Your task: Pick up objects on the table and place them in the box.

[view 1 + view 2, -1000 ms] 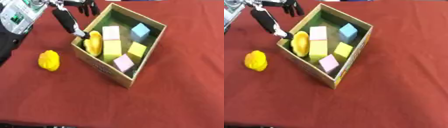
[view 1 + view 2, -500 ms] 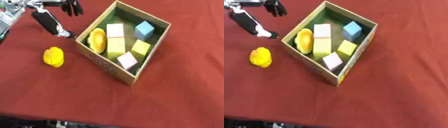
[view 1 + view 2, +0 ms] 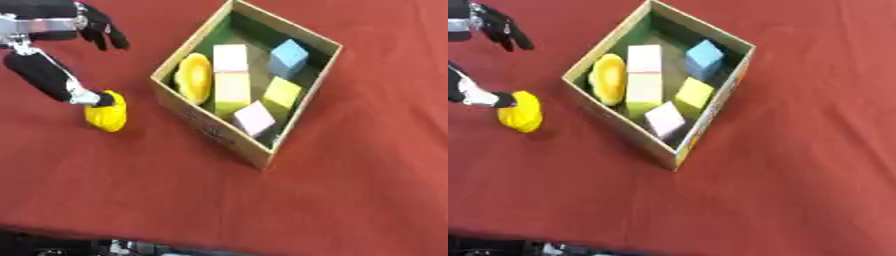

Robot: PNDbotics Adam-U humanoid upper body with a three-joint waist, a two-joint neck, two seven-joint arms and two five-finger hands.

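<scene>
Reaching in from the far left, the robot's left hand (image 3: pixel 52 75) hangs over the red table (image 3: pixel 350 190) with its fingers spread and relaxed rather than clenched. The upper fingers (image 3: pixel 107 34) point to the right, toward the box, and close on nothing. A longer black digit runs down and to the right from the wrist, and its black tip hangs above the yellow object (image 3: pixel 107 111), overlapping its top left in view. That one tip is well above the object, not touching it; nothing curls round it, so the hand is not grasping it.

The yellow object is a small rounded lump lying on the table, left of the cardboard box (image 3: pixel 210 131) and apart from its near-left wall. It sits just below and to the right of the hand's lower digit.

The box stands turned at an angle, one corner pointing near. Its inside is green. Within it, a yellow rounded piece (image 3: pixel 194 77) leans against the left wall. Beside that lie a pale pink block (image 3: pixel 230 57) and a light yellow block (image 3: pixel 231 92) in a row. A blue cube (image 3: pixel 288 58) sits at the far right, a yellow-green cube (image 3: pixel 283 94) nearer, and a pale lilac cube (image 3: pixel 255 118) nearest the near corner.

The right hand shows in neither view.
</scene>
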